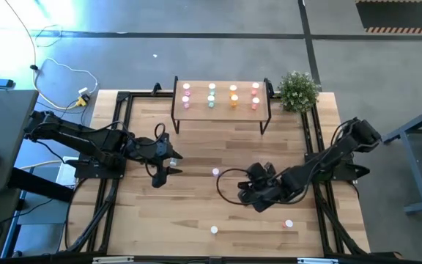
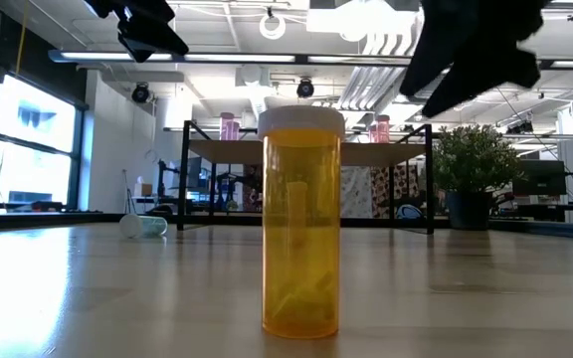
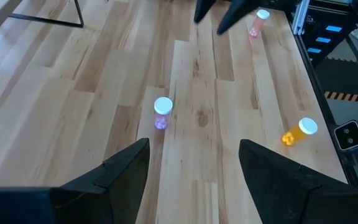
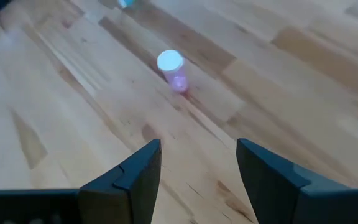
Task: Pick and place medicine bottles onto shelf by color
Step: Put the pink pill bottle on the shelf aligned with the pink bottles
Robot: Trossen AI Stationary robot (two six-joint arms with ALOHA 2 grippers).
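Your left end effector [image 1: 164,171] hangs over the left-centre of the counter [image 1: 196,213], fingers spread apart and holding nothing; the left wrist view shows bare wood between its two fingers [image 3: 124,168]. Your right end effector [image 1: 242,192] sits low over the right-centre of the counter, its fingers likewise parted and empty (the right wrist view shows the gap clearly).

Between the two end effectors a pink bottle [image 1: 215,172] stands upright on the counter, white cap up, apart from both. It shows ahead of each wrist camera: [image 3: 162,112] and [image 4: 172,69].

Nearer the front edge, an orange bottle [image 1: 214,229] stands upright; it fills the middle of the low view [image 2: 301,221]. To its right a red-pink bottle [image 1: 289,224] rests on the counter, near the right arm.

In the low view a pale green bottle [image 2: 145,226] lies on its side, farther back on the left.

The shelf [image 1: 222,110] stands at the far edge of the counter, and eight bottles are on it in four columns of two: pink at the left [image 1: 186,95], then pale green [image 1: 212,95], orange [image 1: 234,95] and red-pink [image 1: 256,95]. A small potted plant [image 1: 297,89] stands just right of the shelf.
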